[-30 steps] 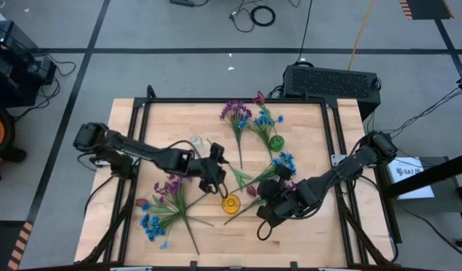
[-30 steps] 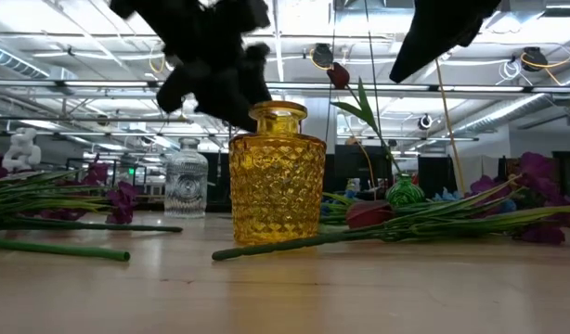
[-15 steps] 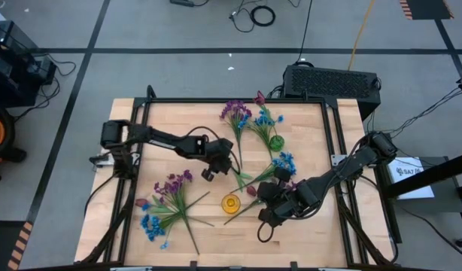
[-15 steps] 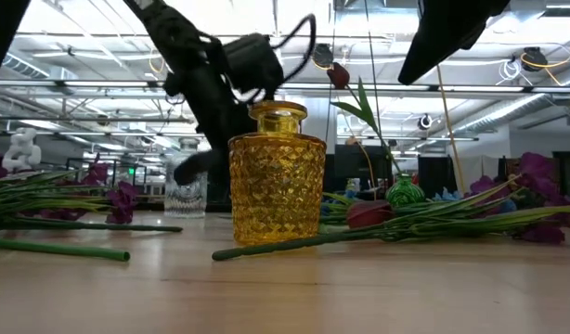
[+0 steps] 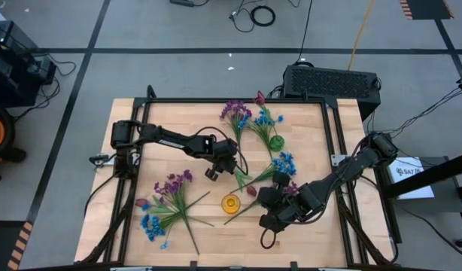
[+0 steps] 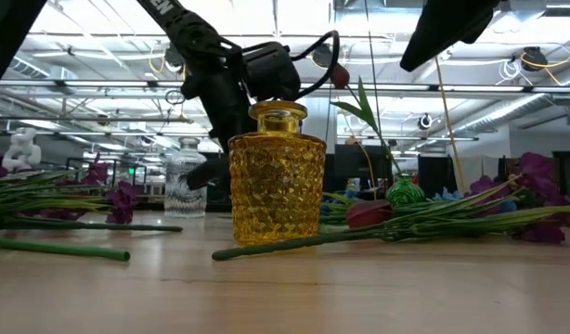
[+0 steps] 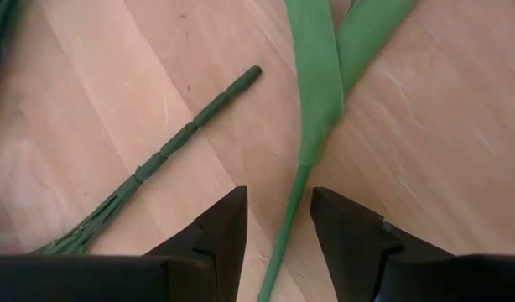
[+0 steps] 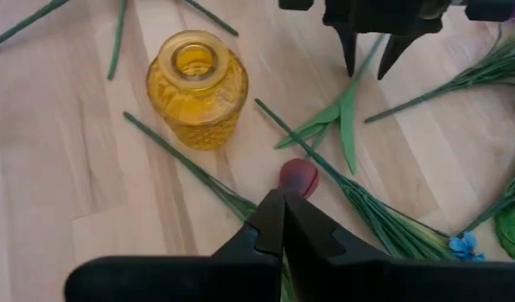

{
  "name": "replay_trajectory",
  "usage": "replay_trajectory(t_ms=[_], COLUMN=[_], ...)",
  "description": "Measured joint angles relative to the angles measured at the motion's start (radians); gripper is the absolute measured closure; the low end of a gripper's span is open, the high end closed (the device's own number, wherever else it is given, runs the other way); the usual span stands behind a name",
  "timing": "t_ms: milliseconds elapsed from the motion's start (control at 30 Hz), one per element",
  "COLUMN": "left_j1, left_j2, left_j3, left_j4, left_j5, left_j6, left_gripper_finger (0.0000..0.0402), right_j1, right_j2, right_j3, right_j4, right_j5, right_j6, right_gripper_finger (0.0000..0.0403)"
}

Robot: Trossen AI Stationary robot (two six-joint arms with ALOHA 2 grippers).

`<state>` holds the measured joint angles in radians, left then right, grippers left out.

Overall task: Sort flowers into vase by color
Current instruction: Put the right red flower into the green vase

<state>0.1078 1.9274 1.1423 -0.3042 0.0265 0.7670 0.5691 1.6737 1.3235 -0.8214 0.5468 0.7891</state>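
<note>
The left gripper [image 7: 278,220] hangs low over the middle of the pale wooden table [image 5: 306,120], its two dark fingers [image 7: 220,231] parted a little, with the thin green stem of a long-leaved sprig [image 7: 316,101] running up between the tips; they straddle the stem, and whether they touch it I cannot tell. Just beside that stem lies a second, ridged green stem [image 7: 169,155] flat on the wood. Out from there, toward the front edge, stands the squat amber glass vase with a diamond pattern [image 6: 277,176], upright and with nothing in its open mouth. Near it, on the right-hand side, a dark red tulip-like blossom [image 8: 299,177] lies on the table with a long green stem crossing in front of the vase. The right gripper [image 8: 283,210] hovers over that red bloom with its fingers pressed together and nothing between them. Farther back a small round green glass vase [image 5: 275,141] holds a red tulip, with bright blue and purple flowers [image 5: 246,117] lying on the table around it. A clear cut-glass bottle [image 6: 185,186] stands behind the amber one. At the front left corner a loose bundle of purple and blue sprigs [image 5: 163,203] lies spread on the table, well apart from both arms.
</note>
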Motion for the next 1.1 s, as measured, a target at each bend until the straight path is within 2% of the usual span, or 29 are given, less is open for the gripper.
replay_trajectory(t_ms=[133,500,633,900,1100], left_j1=[0.012,0.009,0.008,-0.016,-0.039], left_j2=[0.014,0.024,0.022,0.026,0.024], left_j3=[0.021,0.022,0.042,0.181,0.288], left_j4=[-0.056,-0.068,-0.092,-0.251,-0.395], left_j5=[0.055,0.055,0.044,-0.006,-0.123], left_j6=[-0.001,0.001,0.0,-0.002,-0.001], left_gripper_finger=[0.0286,0.039,0.0394,0.0399,0.0399], right_j1=[0.003,0.002,0.002,0.002,0.002], right_j2=[0.0,0.0,0.0,0.0,0.0], right_j3=[0.0,0.0,0.0,0.0,0.0], right_j4=[0.011,0.035,0.035,0.035,0.035], right_j5=[-0.002,-0.003,-0.003,-0.003,-0.003], right_j6=[0.001,-0.023,-0.024,-0.024,-0.024], right_gripper_finger=[0.0403,0.0403,0.0403,0.0403,0.0403])
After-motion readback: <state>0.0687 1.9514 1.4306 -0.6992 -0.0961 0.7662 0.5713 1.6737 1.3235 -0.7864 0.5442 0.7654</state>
